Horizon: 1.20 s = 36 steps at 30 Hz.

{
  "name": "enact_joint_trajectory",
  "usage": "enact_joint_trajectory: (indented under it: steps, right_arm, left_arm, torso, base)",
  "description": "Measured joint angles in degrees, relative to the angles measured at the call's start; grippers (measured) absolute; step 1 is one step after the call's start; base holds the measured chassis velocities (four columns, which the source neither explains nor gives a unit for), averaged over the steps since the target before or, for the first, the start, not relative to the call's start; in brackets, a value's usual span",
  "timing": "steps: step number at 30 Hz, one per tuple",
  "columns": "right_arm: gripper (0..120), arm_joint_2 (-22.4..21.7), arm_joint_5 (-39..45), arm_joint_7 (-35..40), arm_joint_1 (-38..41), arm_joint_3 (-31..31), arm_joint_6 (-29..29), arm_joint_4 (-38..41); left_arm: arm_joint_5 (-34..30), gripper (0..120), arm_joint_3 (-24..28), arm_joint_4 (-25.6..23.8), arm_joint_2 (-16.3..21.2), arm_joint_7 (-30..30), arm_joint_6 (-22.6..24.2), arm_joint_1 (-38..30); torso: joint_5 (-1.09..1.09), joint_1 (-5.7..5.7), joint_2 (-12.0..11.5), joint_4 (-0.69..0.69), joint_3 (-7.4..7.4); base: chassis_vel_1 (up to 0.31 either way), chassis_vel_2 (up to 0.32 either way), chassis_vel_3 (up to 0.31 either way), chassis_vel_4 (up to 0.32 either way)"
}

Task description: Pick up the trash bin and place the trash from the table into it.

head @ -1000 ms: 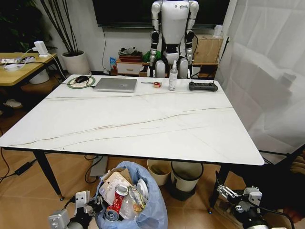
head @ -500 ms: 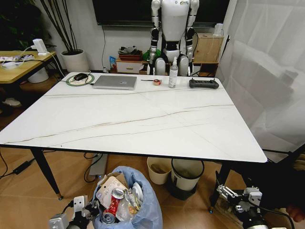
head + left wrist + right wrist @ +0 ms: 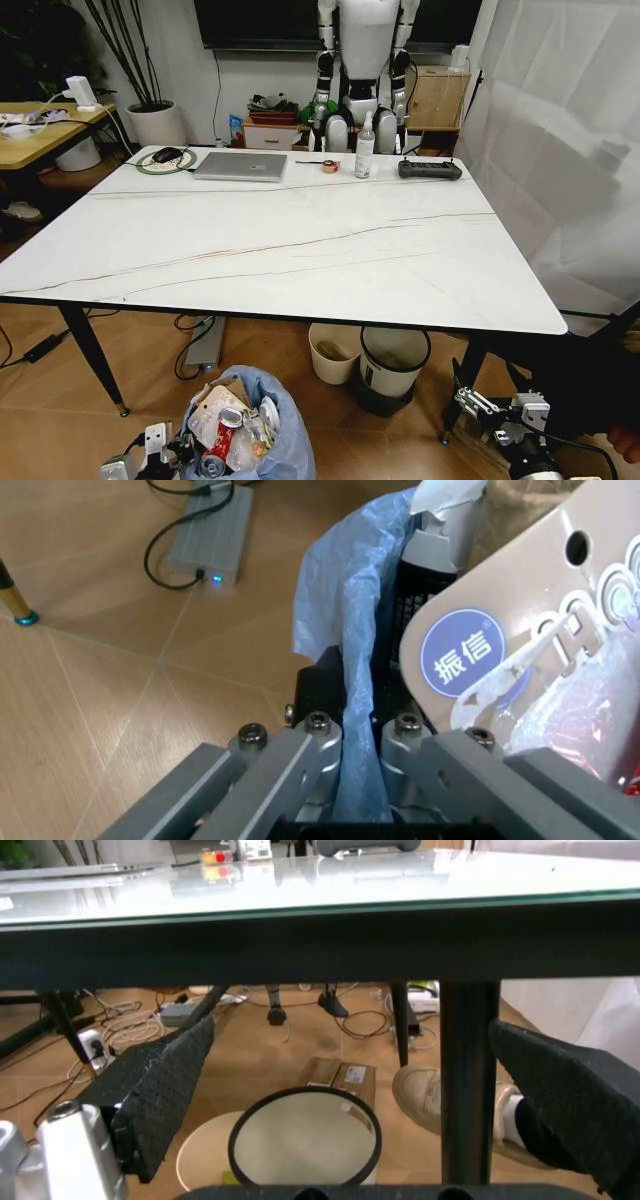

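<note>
The trash bin (image 3: 262,432), lined with a crinkled light-blue bag, hangs in the air below the table's (image 3: 300,250) near edge, at the lower left of the head view. The trash (image 3: 222,428) fills it: torn cardboard, a red can, plastic packaging (image 3: 500,630). My left gripper (image 3: 165,450) sits at the bin's left side. In the left wrist view the left gripper (image 3: 358,739) is shut on the blue bag at the bin's rim. My right gripper (image 3: 478,404) hangs low at the table's near right leg. In the right wrist view the right gripper (image 3: 360,1087) is open, with nothing between its fingers.
A cream round bin (image 3: 332,352) and a white bin with a black rim (image 3: 393,362) stand under the table. At the table's far edge are a silver laptop (image 3: 241,166), a spray bottle (image 3: 365,146) and a black controller (image 3: 429,170). A grey power unit (image 3: 211,535) lies on the floor.
The bin, held in my left gripper, now sits lower and further left in the head view. The camera has shifted slightly. The right gripper has not moved.
</note>
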Motion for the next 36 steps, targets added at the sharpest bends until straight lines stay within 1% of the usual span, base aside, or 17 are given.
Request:
enact_joint_trajectory:
  steps: [4,5,10,12,16,22,25,31,36]
  right_arm:
    - [100,0.0,0.0,0.0,0.0,0.0,0.0,0.0]
    - [100,0.0,0.0,0.0,0.0,0.0,0.0,0.0]
    - [100,0.0,0.0,0.0,0.0,0.0,0.0,0.0]
    - [100,0.0,0.0,0.0,0.0,0.0,0.0,0.0]
    - [100,0.0,0.0,0.0,0.0,0.0,0.0,0.0]
    - [100,0.0,0.0,0.0,0.0,0.0,0.0,0.0]
    - [100,0.0,0.0,0.0,0.0,0.0,0.0,0.0]
    - [100,0.0,0.0,0.0,0.0,0.0,0.0,0.0]
    - [100,0.0,0.0,0.0,0.0,0.0,0.0,0.0]
  left_arm:
    - [0.47,0,0.05,3.68,-0.52,1.01,-0.83,-2.25]
    - [0.47,0,0.05,3.68,-0.52,1.01,-0.83,-2.25]
    - [1.03,0,0.54,7.55,-1.4,2.07,-1.82,-4.19]
    - [1.08,0,0.65,8.03,-1.56,2.28,-1.97,-4.48]
    - [1.63,0,1.02,11.6,-2.6,3.61,-3.06,-7.22]
    - [2.15,0,1.0,14.06,-3.43,4.42,-3.8,-9.03]
    - [3.11,0,1.0,16.02,-4.16,5.2,-4.68,-9.96]
    - [3.9,0,1.0,17.69,-4.78,5.87,-5.89,-10.75]
    - [5.38,0,0.9,19.93,-5.88,7.03,-7.54,-12.21]
  torso:
    - [0.0,-0.58,-1.29,0.0,-0.71]
    - [0.0,-0.58,-1.29,0.0,-0.71]
    - [0.0,-1.21,-2.76,0.0,-1.55]
    - [0.0,-1.29,-2.98,0.0,-1.69]
    - [-0.01,-1.85,-4.34,0.0,-2.49]
    - [0.0,-2.43,-5.6,-0.01,-3.17]
    - [0.0,-2.87,-6.63,0.0,-3.75]
    - [0.0,-3.34,-7.84,0.0,-4.5]
    - [0.0,-3.94,-9.34,0.0,-5.4]
  base:
    - [0.0,0.0,0.0,0.0]
    - [0.0,0.0,0.0,0.0]
    - [0.0,0.0,0.0,0.0]
    - [0.0,0.0,0.0,0.0]
    - [0.0,0.0,0.0,0.0]
    - [0.0,0.0,0.0,0.0]
    - [0.0,0.0,0.0,0.0]
    - [0.0,0.0,0.0,0.0]
    - [0.0,0.0,0.0,0.0]
